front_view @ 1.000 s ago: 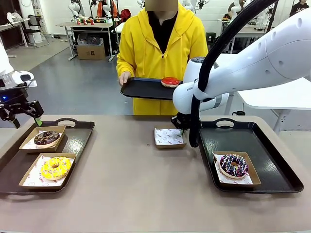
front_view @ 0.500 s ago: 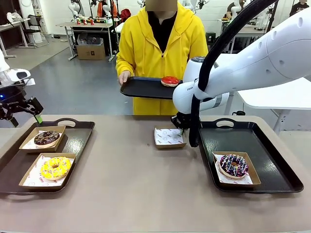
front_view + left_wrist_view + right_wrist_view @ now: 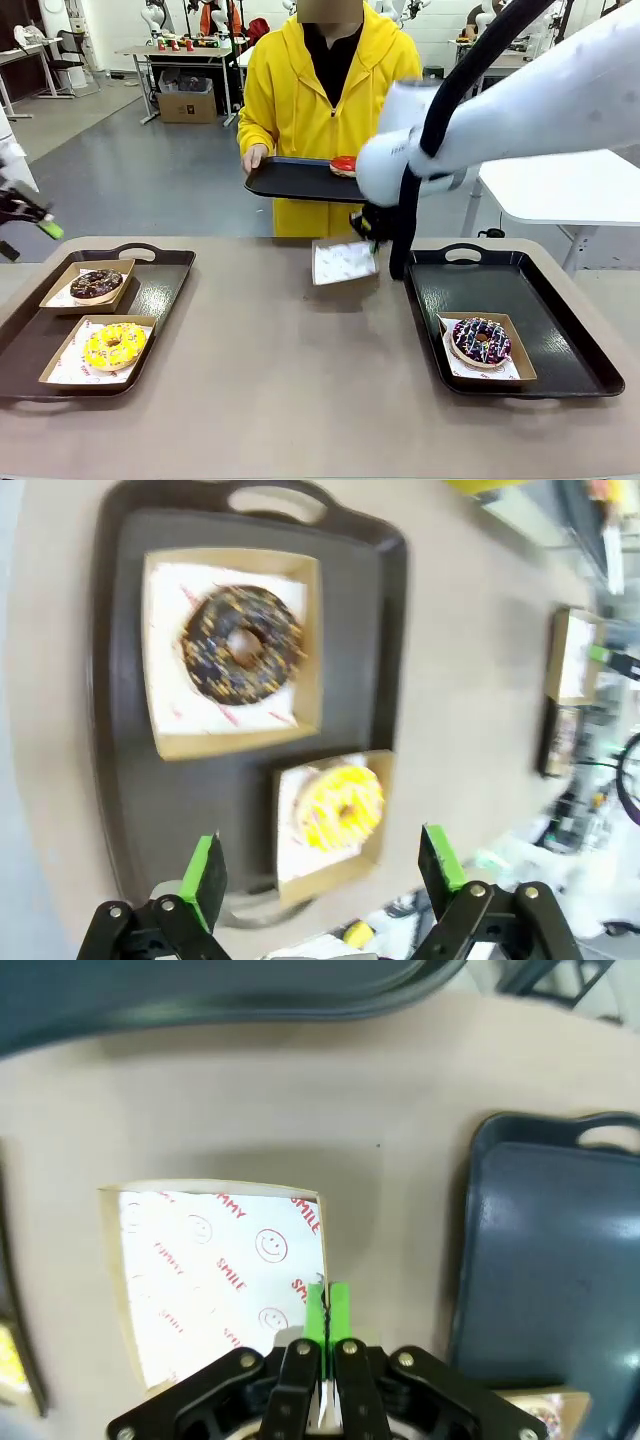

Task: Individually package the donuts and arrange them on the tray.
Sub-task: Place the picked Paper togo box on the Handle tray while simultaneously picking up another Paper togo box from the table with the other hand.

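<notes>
Left tray (image 3: pixel 160 290): chocolate donut (image 3: pixel 96 284) and yellow donut (image 3: pixel 114 345), each in its own cardboard box.
Right tray (image 3: pixel 560 330): purple sprinkled donut (image 3: pixel 481 340) in a box.
Right gripper (image 3: pixel 372 232): pinches an empty paper-lined box (image 3: pixel 342 262), tilted above the table (image 3: pixel 280 390).
Person (image 3: pixel 325 90): holds a black tray (image 3: pixel 290 180) carrying a red donut (image 3: pixel 343 165).
Left gripper (image 3: pixel 25 215): at the picture's left edge, blurred.

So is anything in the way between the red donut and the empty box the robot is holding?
Nothing visible. The red donut sits on the person's tray, just behind the lifted box pinched in the right end effector.
</notes>
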